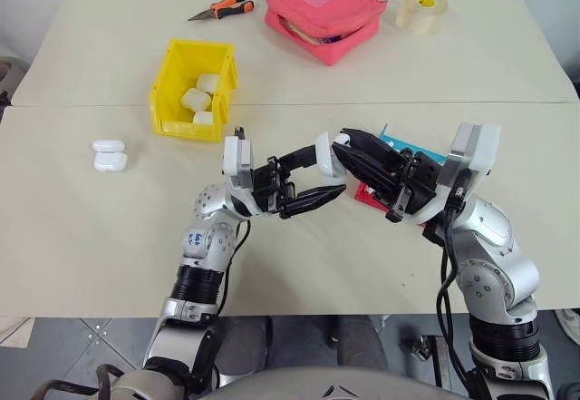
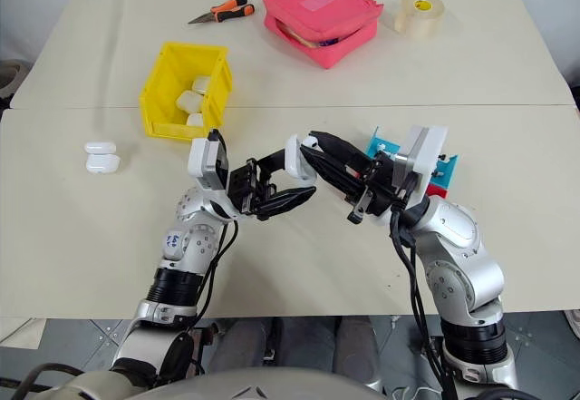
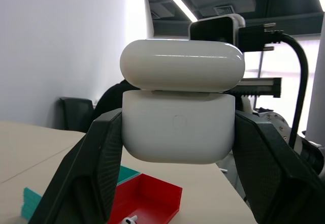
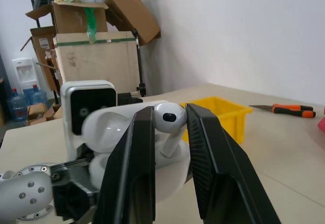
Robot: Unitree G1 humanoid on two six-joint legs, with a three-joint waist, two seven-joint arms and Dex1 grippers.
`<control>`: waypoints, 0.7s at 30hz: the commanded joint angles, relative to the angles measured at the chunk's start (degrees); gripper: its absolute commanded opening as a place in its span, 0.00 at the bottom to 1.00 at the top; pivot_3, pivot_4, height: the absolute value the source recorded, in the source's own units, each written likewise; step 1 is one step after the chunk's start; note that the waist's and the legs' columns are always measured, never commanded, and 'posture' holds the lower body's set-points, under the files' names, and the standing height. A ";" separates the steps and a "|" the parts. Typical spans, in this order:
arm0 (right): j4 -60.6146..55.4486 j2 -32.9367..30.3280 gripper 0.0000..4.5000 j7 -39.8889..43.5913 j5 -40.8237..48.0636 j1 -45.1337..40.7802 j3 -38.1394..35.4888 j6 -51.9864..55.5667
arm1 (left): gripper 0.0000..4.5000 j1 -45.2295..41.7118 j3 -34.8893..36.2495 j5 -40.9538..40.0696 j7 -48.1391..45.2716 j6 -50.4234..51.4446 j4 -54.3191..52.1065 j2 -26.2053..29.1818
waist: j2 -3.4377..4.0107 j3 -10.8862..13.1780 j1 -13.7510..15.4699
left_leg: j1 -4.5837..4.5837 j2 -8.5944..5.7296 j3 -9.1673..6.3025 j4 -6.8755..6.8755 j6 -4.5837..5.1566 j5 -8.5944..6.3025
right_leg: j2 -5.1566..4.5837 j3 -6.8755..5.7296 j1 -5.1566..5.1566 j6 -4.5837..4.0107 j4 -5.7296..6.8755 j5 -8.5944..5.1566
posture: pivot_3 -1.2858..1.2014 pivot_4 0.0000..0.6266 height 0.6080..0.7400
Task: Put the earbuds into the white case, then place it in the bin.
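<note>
- Glossy white plastic marked the middle of the scene: the white case (image 3: pixel 177 132) sat clamped between the two black fingers of the left gripper (image 1: pixel 313 185), lifted clear above the worktop (image 1: pixel 109 255) with its hinged lid standing ajar.
- The right gripper (image 4: pixel 170 127) met it from the other side, its fingers pinched shut on one of the earbuds (image 4: pixel 169 118), whose stem hung down right at the case's opening; whether the stem touched the case could not be told.
- Under and just behind the right arm lay the shallow red-and-blue tray (image 1: pixel 410 152), partly hidden; in the left wrist view its red compartment (image 3: pixel 152 196) showed another small white earbud (image 3: pixel 129 220) beside it.
- To the robot's left, well apart from both grippers, one spare white case (image 1: pixel 110 155) rested open on the worktop.
- Farther back and to the left stood the yellow bin (image 1: pixel 177 64), upright, already holding three white cases (image 1: pixel 199 101) in a loose pile.
- Along the far part of the worktop lay orange-handled pliers (image 1: pixel 222 6), flat, near the bin but not touching it.
- Beside the pliers sat a pink zip pouch (image 1: pixel 322 5), partly unzipped along its front edge.
- A roll of clear tape (image 1: pixel 420 10) lay flat just beyond the pouch on the right.
</note>
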 commanded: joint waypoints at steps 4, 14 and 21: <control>-0.27 0.55 0.12 0.44 -0.17 0.90 0.67 -0.28 | 0.62 -1.14 0.05 -1.44 -0.42 -0.34 -2.18 -0.64 | 0.00 0.00 0.05 | 0.00 0.00 0.00 0.00 0.00 0.00 | 0.00 0.00 0.00 0.00 -0.01 0.00 | 0.52 0.24 1.00; -0.79 -2.90 0.12 2.27 1.11 2.96 1.40 3.14 | 0.62 -2.36 0.58 -1.20 0.15 -1.57 -1.17 -1.70 | 0.00 0.00 0.05 | 0.00 -0.01 0.00 0.00 0.00 0.00 | 0.00 0.00 0.01 0.00 -0.02 0.00 | 0.52 0.24 1.00; -1.59 -3.19 0.64 2.26 3.37 2.15 0.72 4.98 | 0.62 -2.44 0.69 -1.09 -0.22 -1.59 -1.06 -2.20 | 0.00 0.00 0.04 | 0.00 0.01 0.00 -0.01 0.00 0.00 | 0.00 0.00 0.00 0.00 -0.02 0.00 | 0.52 0.24 1.00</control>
